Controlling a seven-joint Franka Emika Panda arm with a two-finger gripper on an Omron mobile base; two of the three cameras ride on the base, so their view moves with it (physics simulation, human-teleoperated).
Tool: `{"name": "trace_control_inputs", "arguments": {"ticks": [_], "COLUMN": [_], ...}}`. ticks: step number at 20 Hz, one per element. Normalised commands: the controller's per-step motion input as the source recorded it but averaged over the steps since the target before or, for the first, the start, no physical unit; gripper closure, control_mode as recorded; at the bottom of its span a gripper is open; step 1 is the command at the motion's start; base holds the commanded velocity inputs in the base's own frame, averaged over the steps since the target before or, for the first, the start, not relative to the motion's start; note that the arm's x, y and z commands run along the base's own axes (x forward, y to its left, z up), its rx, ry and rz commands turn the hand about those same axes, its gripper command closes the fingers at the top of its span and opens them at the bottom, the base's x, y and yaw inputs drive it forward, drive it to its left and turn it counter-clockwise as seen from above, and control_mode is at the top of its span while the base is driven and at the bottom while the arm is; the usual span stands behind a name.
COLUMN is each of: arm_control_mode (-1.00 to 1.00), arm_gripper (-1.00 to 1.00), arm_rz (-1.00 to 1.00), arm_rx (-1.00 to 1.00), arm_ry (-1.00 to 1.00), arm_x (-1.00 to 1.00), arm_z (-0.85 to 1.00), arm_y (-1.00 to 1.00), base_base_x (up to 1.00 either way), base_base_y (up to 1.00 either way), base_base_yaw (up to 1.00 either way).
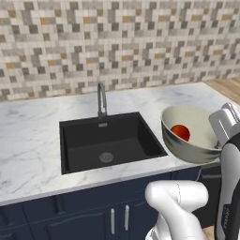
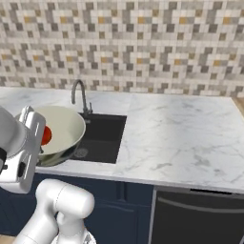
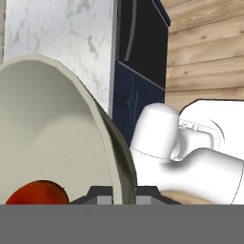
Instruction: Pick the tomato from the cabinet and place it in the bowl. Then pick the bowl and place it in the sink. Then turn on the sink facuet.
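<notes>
The pale bowl (image 1: 194,123) hangs tilted in the air just right of the black sink (image 1: 108,140), over the counter's front edge. Inside it rests the red tomato (image 1: 180,132). My gripper (image 1: 218,146) is shut on the bowl's right rim. From the right base view the bowl (image 2: 62,128) with the tomato (image 2: 46,135) sits in front of the sink (image 2: 102,136), and the gripper (image 2: 40,148) pinches its near rim. In the hand view the fingertips (image 3: 97,196) clamp the bowl (image 3: 52,133) wall, with the tomato (image 3: 35,193) at lower left. The faucet (image 1: 101,99) stands behind the basin. The cabinet is in view below the counter.
White marble counter (image 1: 28,140) surrounds the sink and stretches wide to its right (image 2: 181,138). A mosaic tile wall (image 1: 117,42) backs it. Navy doors with silver handles (image 1: 117,218) sit below, and a black appliance front (image 2: 200,217) lies under the right counter.
</notes>
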Motion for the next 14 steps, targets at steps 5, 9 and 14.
{"name": "trace_control_inputs", "arguments": {"ticks": [5,9,14], "arm_control_mode": [1.00,1.00,1.00], "arm_gripper": [1.00,1.00,1.00], "arm_rz": [0.00,0.00,0.00], "arm_rx": [0.00,0.00,0.00], "arm_ry": [0.00,0.00,0.00], "arm_x": [0.00,0.00,0.00], "arm_z": [0.00,0.00,0.00], "arm_y": [0.00,0.00,0.00], "base_base_x": [0.24,0.34,0.48], "base_base_y": [-0.01,0.00,-0.04], "base_base_yaw": [0.02,0.06,0.10]}}
